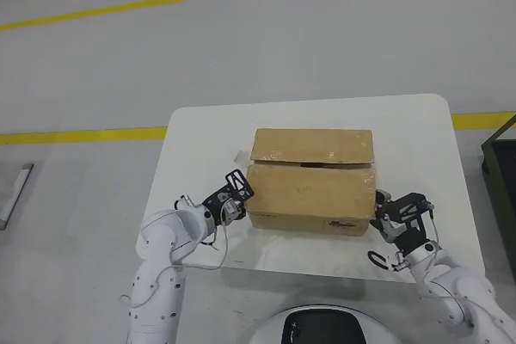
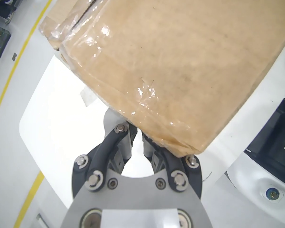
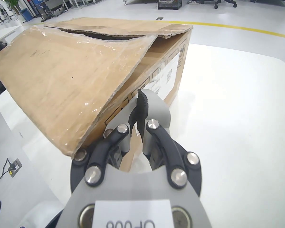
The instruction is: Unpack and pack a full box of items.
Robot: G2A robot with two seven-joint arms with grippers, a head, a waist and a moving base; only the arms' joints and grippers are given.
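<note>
A brown cardboard box (image 1: 310,185) stands in the middle of the white table (image 1: 327,116). Its near top flap (image 3: 61,72), covered in clear tape, is tilted up, and a dark gap shows between it and the far flap (image 3: 114,27). My left gripper (image 1: 238,196) sits at the box's near left corner. In the left wrist view its fingers (image 2: 133,134) are drawn together, with their tips tucked under the flap's edge (image 2: 161,141). My right gripper (image 3: 140,110) is shut and holds nothing. It rests against the box's right side wall (image 3: 171,72), below the raised flap.
A small scrap of clear tape (image 2: 87,96) lies on the table left of the box. A dark green frame (image 1: 507,198) stands off the table's right edge. Bare table lies behind and to the right of the box. A grey bar (image 1: 13,196) lies on the floor.
</note>
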